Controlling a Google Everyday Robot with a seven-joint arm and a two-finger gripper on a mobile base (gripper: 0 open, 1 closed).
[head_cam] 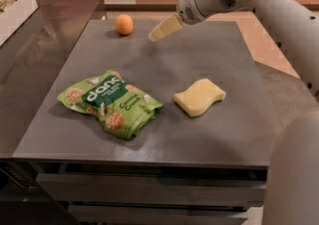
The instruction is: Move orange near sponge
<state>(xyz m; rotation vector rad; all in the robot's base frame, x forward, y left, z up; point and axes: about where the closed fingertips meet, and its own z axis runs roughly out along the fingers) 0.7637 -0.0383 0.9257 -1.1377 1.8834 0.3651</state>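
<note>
The small round orange (124,24) sits on the grey tabletop (164,79) near its far left corner. The pale yellow sponge (199,97) with wavy sides lies flat right of the table's middle. My gripper (158,32) hangs above the far part of the table, just right of the orange and a short way from it, well beyond the sponge. The white arm reaches in from the upper right. Nothing shows in the gripper.
A green crinkled snack bag (109,102) lies left of the middle, between the orange and the table's near edge. A darker counter (30,55) adjoins on the left, with a white box (15,0) at its far end. Drawers sit under the table's front edge.
</note>
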